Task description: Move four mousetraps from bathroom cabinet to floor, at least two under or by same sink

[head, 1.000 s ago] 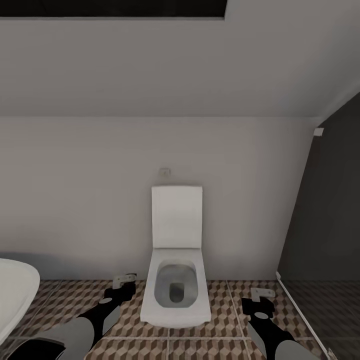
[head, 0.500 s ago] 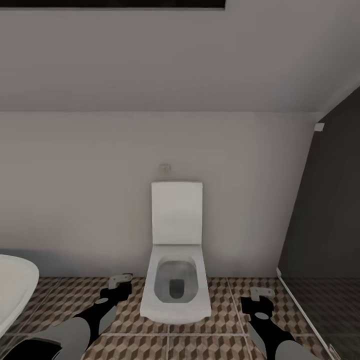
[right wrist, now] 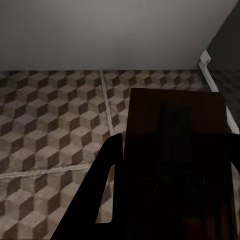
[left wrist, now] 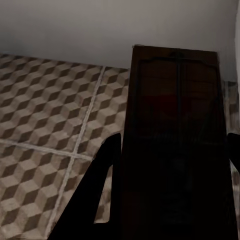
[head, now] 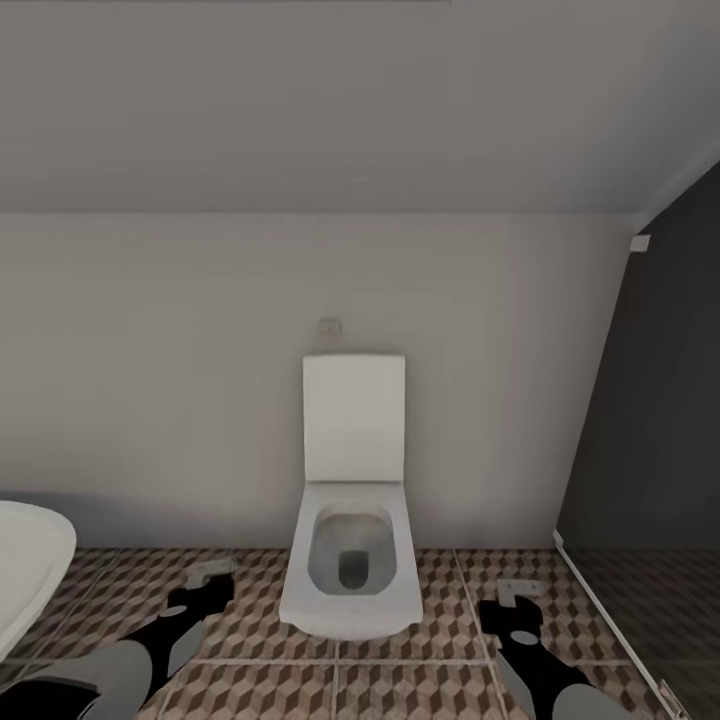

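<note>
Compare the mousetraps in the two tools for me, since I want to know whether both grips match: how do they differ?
The left mousetrap hangs left of the toilet, while the right mousetrap hangs right of it. In the head view the left one looks slanted and the right one squarer. Shared: each sits between its tool's fingers, left tool and right tool, above the bathroom floor.

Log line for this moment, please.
scene: toilet ahead, bathroom floor | left gripper: holds mousetrap | right gripper: holds mousetrap
</note>
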